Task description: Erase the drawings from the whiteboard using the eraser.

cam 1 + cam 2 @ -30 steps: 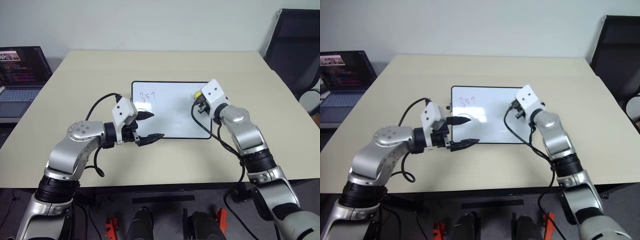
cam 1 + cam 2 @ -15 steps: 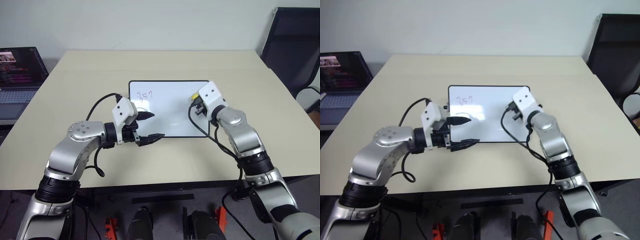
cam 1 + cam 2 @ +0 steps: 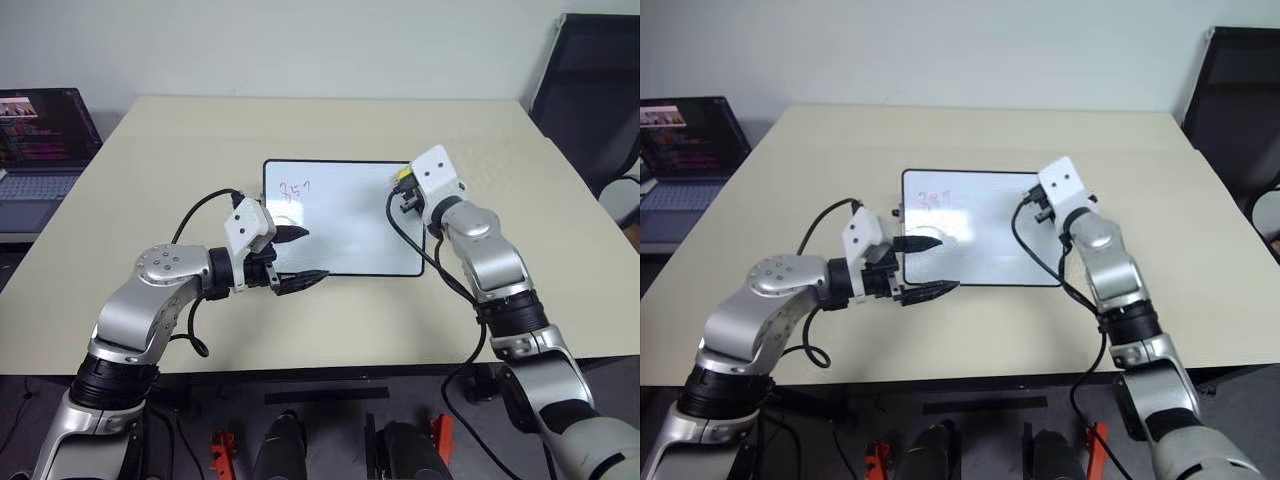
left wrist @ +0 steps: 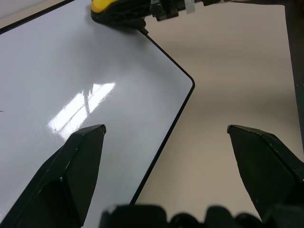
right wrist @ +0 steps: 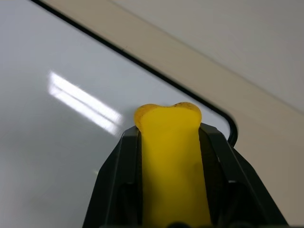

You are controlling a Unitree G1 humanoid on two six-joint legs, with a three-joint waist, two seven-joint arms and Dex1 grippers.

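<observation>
One whiteboard lies flat on the tan table. One group of reddish drawings sits in its far left corner; I can make out no second group. One yellow eraser, clamped between the two black fingers of my right gripper, sits at the board's far right corner, over the white surface just inside the frame. My left gripper hangs over the board's near left corner, its two fingers spread wide apart, holding nothing. One open laptop stands well to the left of the board, one dark chair well to its right.
</observation>
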